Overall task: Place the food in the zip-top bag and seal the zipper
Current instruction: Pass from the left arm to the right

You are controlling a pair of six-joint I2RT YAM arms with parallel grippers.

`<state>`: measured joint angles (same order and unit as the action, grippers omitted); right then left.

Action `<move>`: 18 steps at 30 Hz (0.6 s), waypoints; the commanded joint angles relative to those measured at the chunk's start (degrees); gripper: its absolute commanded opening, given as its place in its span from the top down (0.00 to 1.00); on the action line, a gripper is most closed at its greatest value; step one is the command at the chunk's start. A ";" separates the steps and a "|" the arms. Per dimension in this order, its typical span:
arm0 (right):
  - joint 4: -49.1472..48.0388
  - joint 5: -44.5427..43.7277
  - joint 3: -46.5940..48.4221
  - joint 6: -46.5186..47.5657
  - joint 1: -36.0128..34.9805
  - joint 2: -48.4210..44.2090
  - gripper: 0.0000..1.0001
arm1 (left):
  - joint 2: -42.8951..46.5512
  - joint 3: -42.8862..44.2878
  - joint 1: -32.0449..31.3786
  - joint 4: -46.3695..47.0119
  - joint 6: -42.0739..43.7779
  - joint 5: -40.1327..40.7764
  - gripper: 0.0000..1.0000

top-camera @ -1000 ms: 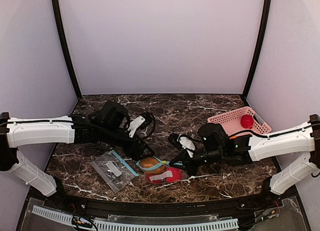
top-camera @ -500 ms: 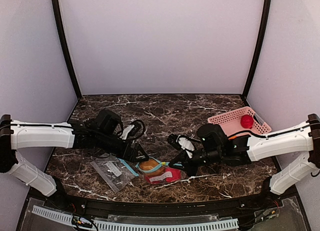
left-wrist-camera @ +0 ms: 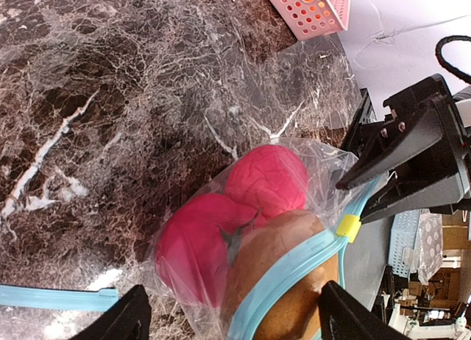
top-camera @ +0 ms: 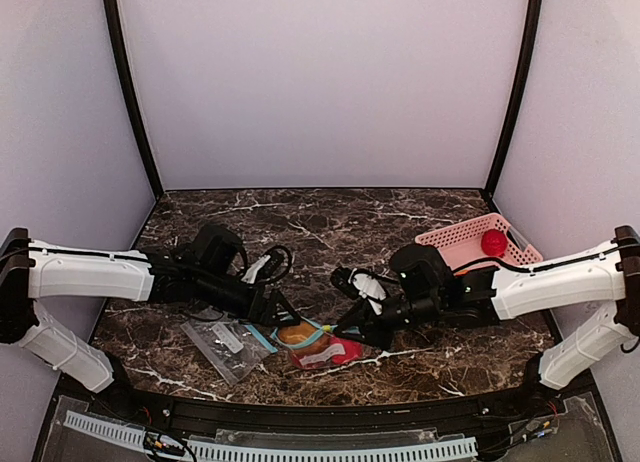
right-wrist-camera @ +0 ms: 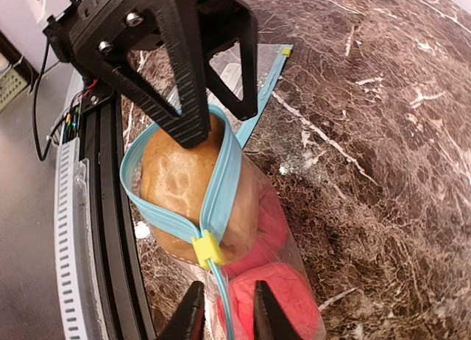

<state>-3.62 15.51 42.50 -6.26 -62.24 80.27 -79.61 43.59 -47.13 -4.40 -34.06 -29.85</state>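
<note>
Marble table (top-camera: 400, 212), zip-top bag (top-camera: 318, 347) well apart from pink basket (top-camera: 465, 244), brown food (right-wrist-camera: 176, 185) bulging through zipper (right-wrist-camera: 221, 185); left gripper (left-wrist-camera: 239, 314) spread wide astride the mouth, empty, right gripper (right-wrist-camera: 224, 314) barely parted around zipper, holding nothing, so likely seat food deeper before sliding.

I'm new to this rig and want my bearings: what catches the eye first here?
A clear plastic zip-top bag with a teal-blue zipper strip lies at the front middle of the dark marble table. It is stuffed with a brown-tan round piece and two bright red round pieces. At the right rear sits a pink slatted plastic basket holding another red piece.
</note>
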 commanded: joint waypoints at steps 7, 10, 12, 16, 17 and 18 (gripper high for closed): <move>6.51 0.76 5.57 4.12 -0.80 2.25 0.66 | 0.21 -1.85 0.11 -0.05 -0.56 -1.98 0.34; 7.68 0.68 6.59 5.11 -1.08 2.65 0.65 | 0.14 -1.80 0.11 -0.01 -0.56 -1.89 0.35; 8.33 0.63 7.31 5.73 -1.30 3.12 0.65 | 0.11 -1.76 0.11 -0.04 -0.51 -1.87 0.37; 9.55 -0.13 8.75 5.90 -2.05 4.45 0.66 | -0.02 -1.48 0.12 -0.25 -0.35 -1.73 0.38; 9.67 -0.39 9.00 7.03 -2.22 4.80 0.67 | -0.15 -1.40 0.11 -0.30 -0.25 -1.63 0.38; 9.68 -0.54 9.20 7.31 -2.41 5.05 0.69 | -0.17 -1.29 0.11 -0.44 -0.19 -1.58 0.39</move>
<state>4.54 15.79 49.67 -1.15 -63.57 83.92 -79.59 43.09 -47.13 -2.81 -34.96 -32.36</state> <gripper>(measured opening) 0.330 0.617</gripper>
